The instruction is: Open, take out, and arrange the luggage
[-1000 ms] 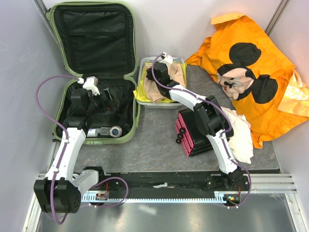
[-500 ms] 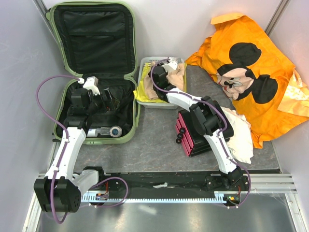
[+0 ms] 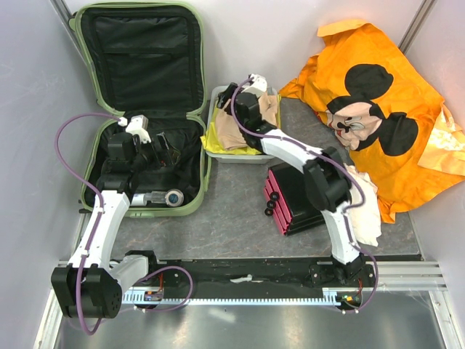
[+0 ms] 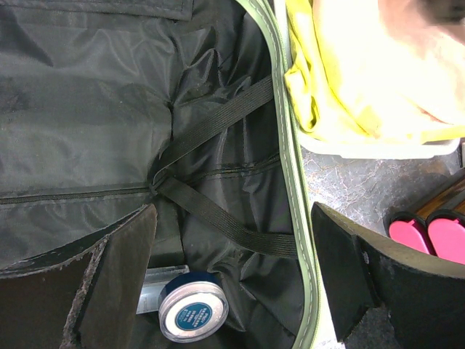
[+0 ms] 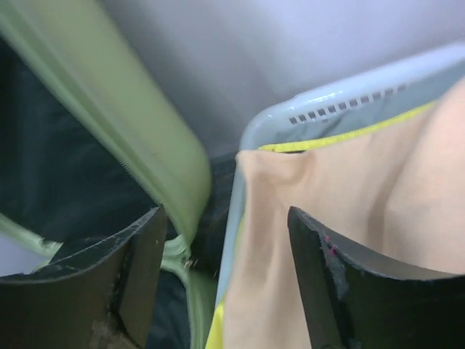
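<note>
Luggage (image 3: 142,65) lies open at the far left corner of the table (image 3: 232,211). Its lid is propped against the back wall and its lower shell lies flat on the table.

Change in the last second: the right hand (image 5: 224,218) was clamped shut a moment ago over the white mesh basket (image 5: 327,107). It now stands with its fingers well apart and nothing between them. It has also shifted toward the basket's far left corner, just beside the luggage rim. The beige garment (image 5: 349,203) lies loose in the basket beneath it, on a yellow cloth (image 3: 212,138).

Judged effect: that garment is released and counts as arranged.

The left hand (image 4: 232,214) has not moved. It hangs inside the lower shell, spread wide and holding nothing. A round blue-lidded tin (image 4: 193,316) lies near it at the shell's near edge, so unpacking is probably not finished.
</note>
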Motion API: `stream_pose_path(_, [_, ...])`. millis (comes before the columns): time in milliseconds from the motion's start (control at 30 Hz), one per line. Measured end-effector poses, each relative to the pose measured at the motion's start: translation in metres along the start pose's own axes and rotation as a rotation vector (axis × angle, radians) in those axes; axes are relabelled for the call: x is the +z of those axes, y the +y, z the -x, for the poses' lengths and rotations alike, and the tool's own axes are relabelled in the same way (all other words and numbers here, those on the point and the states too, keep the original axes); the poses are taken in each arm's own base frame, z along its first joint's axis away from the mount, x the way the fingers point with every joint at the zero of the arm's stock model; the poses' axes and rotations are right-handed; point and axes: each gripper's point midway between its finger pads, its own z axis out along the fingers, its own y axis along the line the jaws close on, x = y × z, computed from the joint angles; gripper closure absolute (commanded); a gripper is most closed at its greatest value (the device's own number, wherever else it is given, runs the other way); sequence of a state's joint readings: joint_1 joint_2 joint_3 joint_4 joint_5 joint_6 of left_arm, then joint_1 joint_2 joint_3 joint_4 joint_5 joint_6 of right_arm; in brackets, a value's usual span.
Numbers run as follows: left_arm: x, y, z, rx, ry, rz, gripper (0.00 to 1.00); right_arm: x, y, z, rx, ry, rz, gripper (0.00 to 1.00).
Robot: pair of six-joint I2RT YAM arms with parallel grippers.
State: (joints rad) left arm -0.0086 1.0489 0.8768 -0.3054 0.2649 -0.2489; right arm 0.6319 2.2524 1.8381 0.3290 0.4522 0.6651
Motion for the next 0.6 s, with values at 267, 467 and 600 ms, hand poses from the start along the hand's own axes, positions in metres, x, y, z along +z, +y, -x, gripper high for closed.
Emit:
stream_pose_path(267, [0.0, -0.001, 0.0, 0.0, 0.001, -0.003, 0.07, -0.074, 0.015, 0.068, -0.181, 0.044, 0.072, 0.44])
stream_pose_path(467, [0.0, -0.001, 0.0, 0.0, 0.001, -0.004, 0.07, -0.095, -0.049, 0.023, -0.305, 0.217, -0.041, 0.47])
stream_pose_path(600, [0.0, -0.001, 0.0, 0.0, 0.002, -0.006, 0.07, -0.096, -0.089, -0.037, -0.36, 0.394, -0.1, 0.47])
